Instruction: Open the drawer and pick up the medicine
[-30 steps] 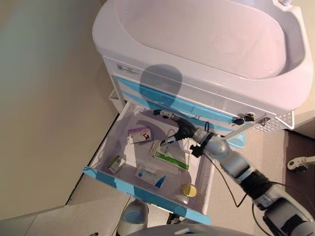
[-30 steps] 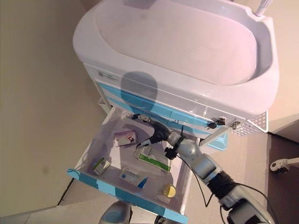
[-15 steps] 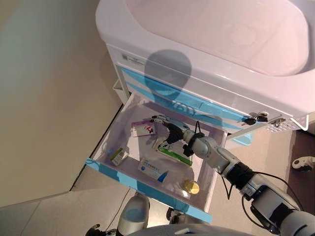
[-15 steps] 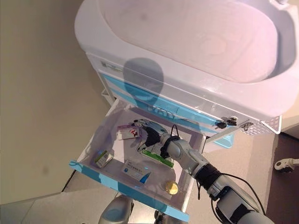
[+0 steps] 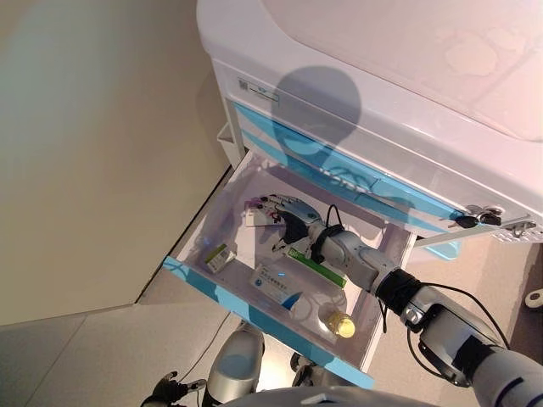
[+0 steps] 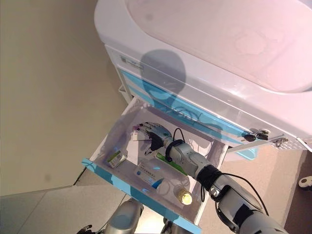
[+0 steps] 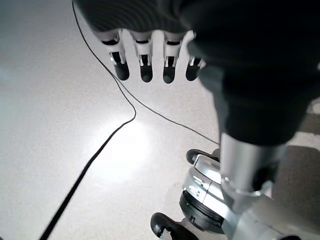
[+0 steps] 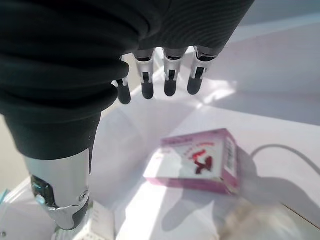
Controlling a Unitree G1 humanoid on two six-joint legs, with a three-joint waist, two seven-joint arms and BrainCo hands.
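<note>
— Five packs of medicine in one pulled-out drawer [image 5: 197, 275]: what lies where?

— Inside the white, blue-fronted drawer of the cart [image 5: 356, 102], low in the centre of the head views: a pink box [image 8: 197, 162] toward the back, a small green-and-white box [image 5: 220, 256] at the left near the front, a blue-and-white box [image 5: 277, 286] along the front edge, a long green box [image 5: 316, 266] in the middle, and a small yellow-capped bottle [image 5: 339, 323] at the front right corner.

— And the right hand?

— The right hand [image 5: 287, 218] reaches in from the lower right, its arm crossing over the long green box. Its fingers [image 8: 146, 86] are spread and straight, clasping nothing, and they hang just above the pink box. From the head views the hand overlaps the box's right end; the wrist view shows clear drawer floor between the fingertips and the box, so it is above it, not touching.

— The left hand?

— The left hand [image 7: 165, 30] shows at the lower left of the head views and in its own wrist view, fingers extended and relaxed over the pale floor [image 7: 60, 125], empty.

— So the medicine is not picked up?

— All five packs lie on the drawer floor, none lifted.
</note>
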